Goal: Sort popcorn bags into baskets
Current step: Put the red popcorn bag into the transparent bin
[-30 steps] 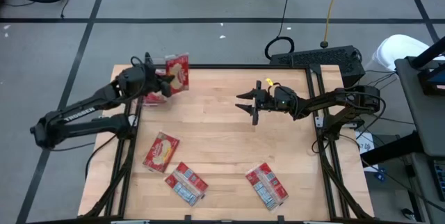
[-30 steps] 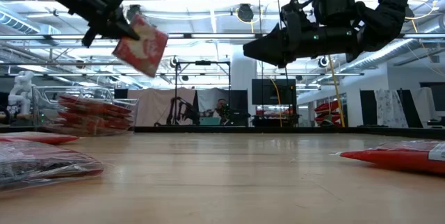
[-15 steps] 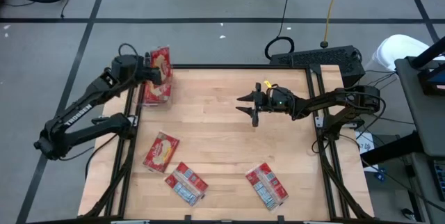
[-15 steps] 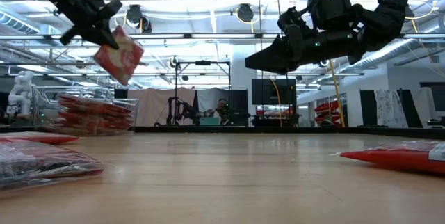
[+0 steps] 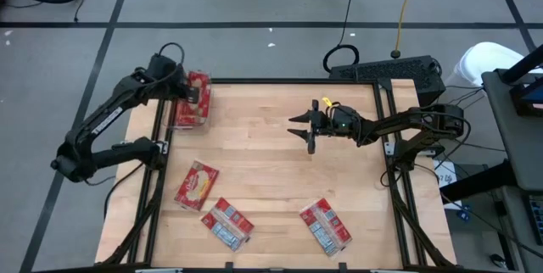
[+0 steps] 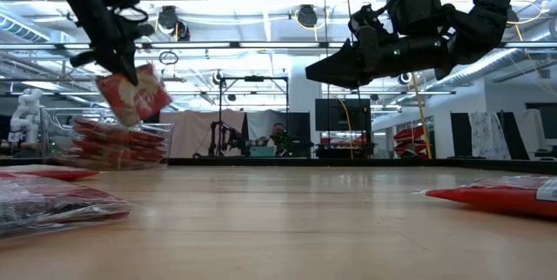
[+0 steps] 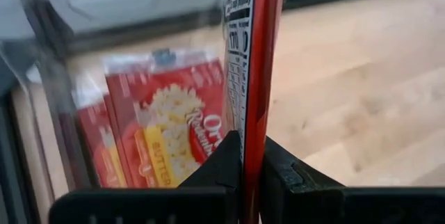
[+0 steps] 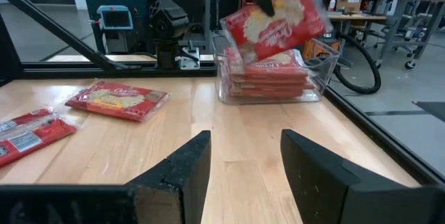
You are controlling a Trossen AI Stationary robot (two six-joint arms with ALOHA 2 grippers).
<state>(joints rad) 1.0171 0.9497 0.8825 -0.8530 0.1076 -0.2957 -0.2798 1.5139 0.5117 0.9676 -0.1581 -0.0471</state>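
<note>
Popcorn bag (image 6: 132, 95) is hanging tilted in the left gripper (image 7: 252, 156), fingers pinching tight on its edge, right over the clear basket (image 8: 278, 78) that's already stacked with red packets (image 6: 120, 144). Right gripper (image 5: 305, 129) is hovering mid-table with its fingers spread wide, gripping nothing. Three more bags are lying nearer the table's (image 5: 271, 188) front edge: one picture-side up (image 5: 197, 185), two label-side up (image 5: 226, 222) (image 5: 325, 225).

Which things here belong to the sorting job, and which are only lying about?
Job:
- held popcorn bag, in the left tool
- clear basket with stacked bags
- three loose bags on the table

Lying about:
- black keyboard
- floor cables
- right tool, waiting open
</note>
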